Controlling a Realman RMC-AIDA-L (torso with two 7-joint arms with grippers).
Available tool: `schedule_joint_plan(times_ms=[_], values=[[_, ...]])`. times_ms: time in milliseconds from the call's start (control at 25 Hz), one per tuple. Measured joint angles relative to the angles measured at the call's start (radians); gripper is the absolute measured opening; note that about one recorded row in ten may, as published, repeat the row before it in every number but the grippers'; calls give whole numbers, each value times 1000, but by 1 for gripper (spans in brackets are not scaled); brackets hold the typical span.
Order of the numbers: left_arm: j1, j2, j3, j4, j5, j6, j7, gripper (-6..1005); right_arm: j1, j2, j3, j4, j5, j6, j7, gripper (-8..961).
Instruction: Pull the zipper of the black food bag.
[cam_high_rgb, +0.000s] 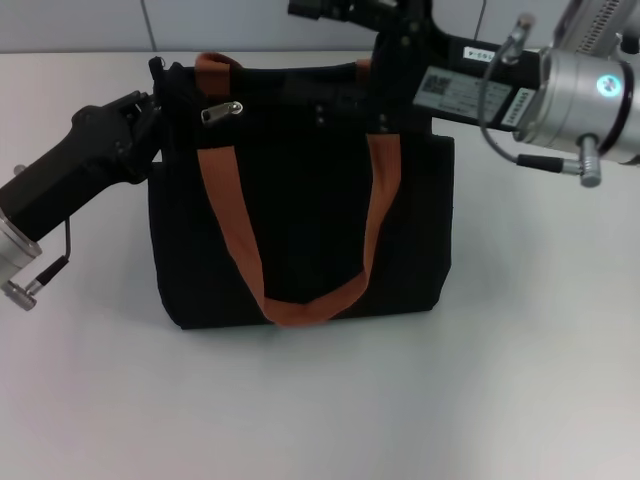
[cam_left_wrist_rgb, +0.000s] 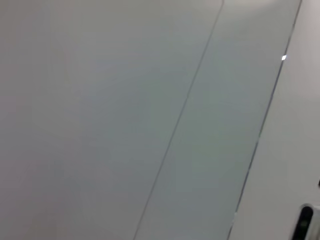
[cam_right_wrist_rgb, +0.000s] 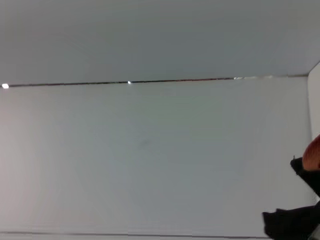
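Head view: left end effector (cam_high_rgb: 158, 98) beside zipper (cam_high_rgb: 221, 112), black food bag (cam_high_rgb: 300, 240) on table (cam_high_rgb: 520, 380).

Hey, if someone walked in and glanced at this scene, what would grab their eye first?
The black food bag standing mid-table, its rust-orange handles looping down the front. The left gripper is at the bag's upper left corner, close to the small silver zipper. The right gripper is at the bag's top right edge.

Black food bag (cam_high_rgb: 300, 200) stands upright on table (cam_high_rgb: 320, 400); zipper (cam_high_rgb: 221, 112) at its upper left — left gripper (cam_high_rgb: 155, 105) beside, right gripper (cam_high_rgb: 395, 60) upper right.
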Motion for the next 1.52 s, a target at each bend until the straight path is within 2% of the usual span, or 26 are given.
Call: schedule_joint_plan(times_ms=[200, 360, 400, 560, 600, 720, 760, 800, 840, 1000, 1200, 1520], values=[[-15, 0, 0, 3, 0, 27, -26, 25, -7, 5, -26, -28, 0, 1, -112, 804], [-41, -1, 5, -2, 1, -3, -39, 25, -35, -8, -26, -40, 0, 2, -195, 804], [-46, -1, 12, -2, 3, -6, -47, 25, -47, -17, -28, -55, 0, -2, -243, 804], [-48, -2, 13, -5, 2, -12, -39, 26, -73, -21, -32, -124, 0, -36, -381, 803], [-48, -2, 11, -5, 2, -12, -39, 26, -100, -13, -45, -191, 0, -61, -496, 803], [-48, -2, 8, -5, 2, -5, -41, 26, -122, -4, -73, -235, 0, -65, -615, 804], [-48, -2, 7, -5, 2, -3, -42, 26, -129, 1, -86, -246, 0, -64, -669, 804], [-49, -2, 7, -4, 2, 5, -42, 26, -140, 9, -108, -254, 0, -60, -822, 804], [-49, -2, 7, -4, 2, 5, -42, 26, -140, 9, -108, -254, 0, -60, -822, 804], [-64, -2, 5, -5, 2, 36, -48, 27, -159, 23, -147, -261, 0, -43, -1026, 804], [-87, -5, 4, -9, 2, 41, -49, 27, -162, 24, -170, -263, 5, 1, -1053, 804], [-111, -8, 3, -22, 1, 26, -48, 28, -158, 25, -173, -264, 7, 89, -949, 803]])
